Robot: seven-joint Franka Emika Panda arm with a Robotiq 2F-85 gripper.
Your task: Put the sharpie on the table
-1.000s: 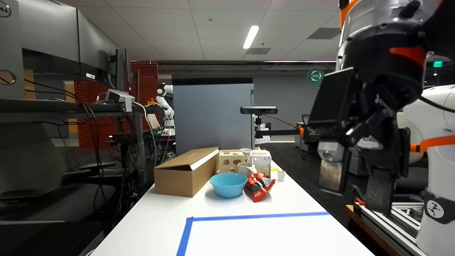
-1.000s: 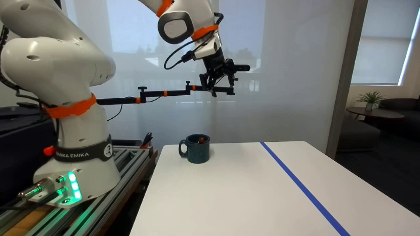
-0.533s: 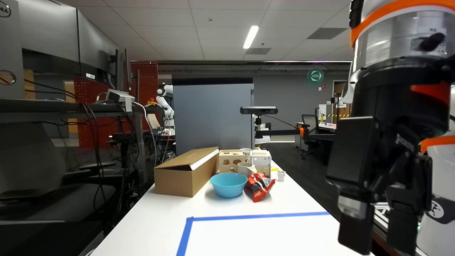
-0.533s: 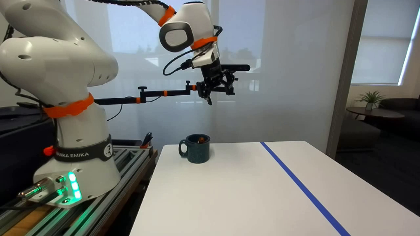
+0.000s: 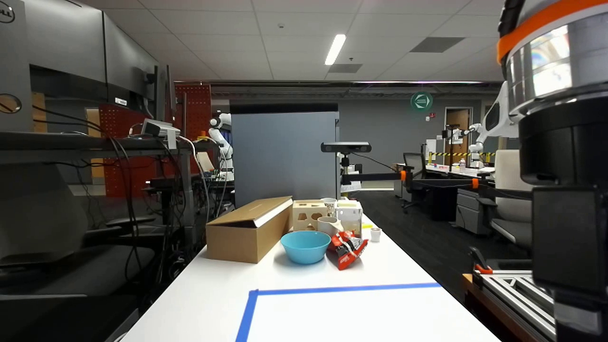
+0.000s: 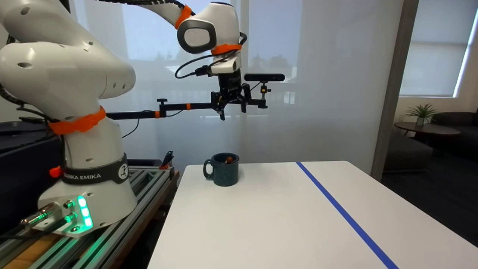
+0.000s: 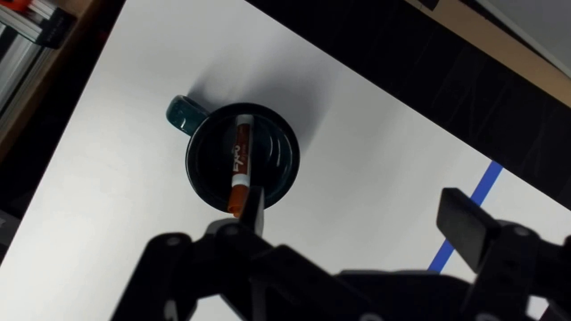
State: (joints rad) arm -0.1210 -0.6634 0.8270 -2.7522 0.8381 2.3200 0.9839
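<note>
The sharpie is an Expo marker (image 7: 242, 151) with a brown label and orange cap. It leans inside a dark green mug (image 6: 226, 175), its cap end at the rim; only the orange tip shows in an exterior view (image 6: 229, 160). The mug (image 7: 185, 115) stands upright on the white table (image 6: 280, 209), near its corner by the robot base. My gripper (image 6: 233, 113) is open and empty, pointing down well above the mug. In the wrist view the gripper (image 7: 352, 200) has one finger overlapping the mug's edge and marker cap, the other far to the right.
Blue tape (image 6: 347, 215) marks the table. A cardboard box (image 5: 237, 242), blue bowl (image 5: 305, 249), red bag (image 5: 349, 249) and small white cup (image 5: 375, 234) stand at the table's far end in an exterior view. A camera (image 6: 264, 77) on a black bar is beside the gripper.
The gripper has turned from tilted to nearly straight down. It has shifted left in one exterior view and toward the right edge in the other. The mug and marker have not moved.
</note>
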